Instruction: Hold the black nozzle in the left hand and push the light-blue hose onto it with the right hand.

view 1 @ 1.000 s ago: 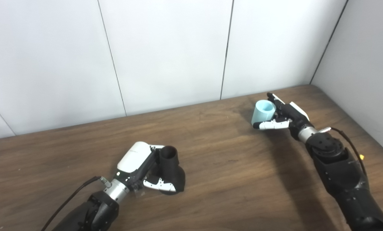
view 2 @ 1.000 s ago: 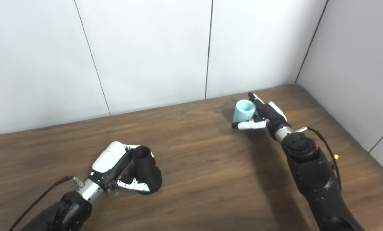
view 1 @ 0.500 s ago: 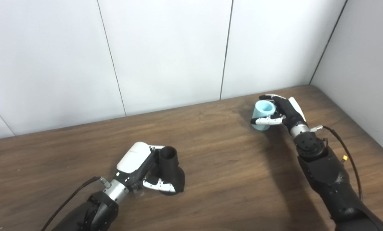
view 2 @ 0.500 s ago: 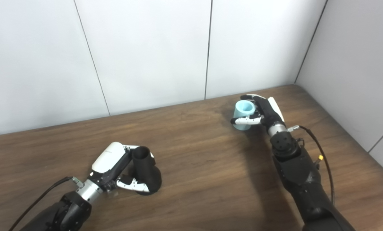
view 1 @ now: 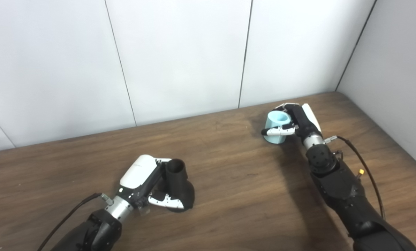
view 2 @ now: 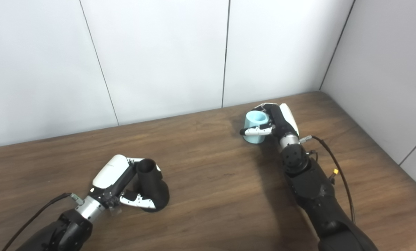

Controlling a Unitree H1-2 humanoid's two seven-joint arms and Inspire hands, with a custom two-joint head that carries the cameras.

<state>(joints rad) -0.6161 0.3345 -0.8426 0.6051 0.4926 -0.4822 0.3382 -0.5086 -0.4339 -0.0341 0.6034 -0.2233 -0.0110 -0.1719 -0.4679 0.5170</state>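
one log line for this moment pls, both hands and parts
left hand: shut on black nozzle, on table | right hand: shut on light-blue hose | parts: far apart, unjoined

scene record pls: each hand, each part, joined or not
left hand: shut on black nozzle, near side of table
black nozzle: open end up, base on table
right hand: shut on light-blue hose, far right of table
light-blue hose: open end up
joined: no, parts well apart

Brown wooden table (view 1: 235, 181) — white panelled walls (view 1: 180, 52) behind.
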